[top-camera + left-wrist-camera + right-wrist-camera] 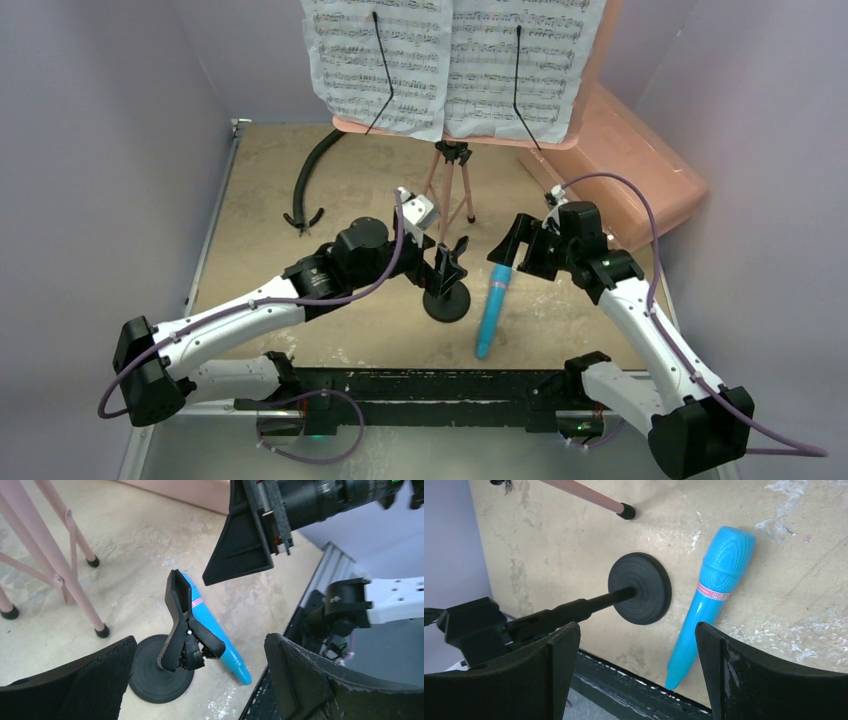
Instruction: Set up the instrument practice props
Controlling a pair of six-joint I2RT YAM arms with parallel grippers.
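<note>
The pink music stand (452,185) stands on its tripod at the back, with two white sheet-music pages (380,60) (515,60) on it. The small black mic stand (447,303) is upright mid-table, its clip (182,625) empty. The blue microphone (493,310) lies flat just right of it, head pointing away from me. My left gripper (430,262) is open, its fingers (300,675) wide on either side of the stand without touching it. My right gripper (512,245) hovers open above the microphone (711,595), holding nothing.
A curved black hose (308,180) lies at the back left. A large pink box (630,170) leans at the back right. Purple walls close both sides, and a black rail (400,385) runs along the near edge. A tripod foot (626,511) sits near the stand's base (640,595).
</note>
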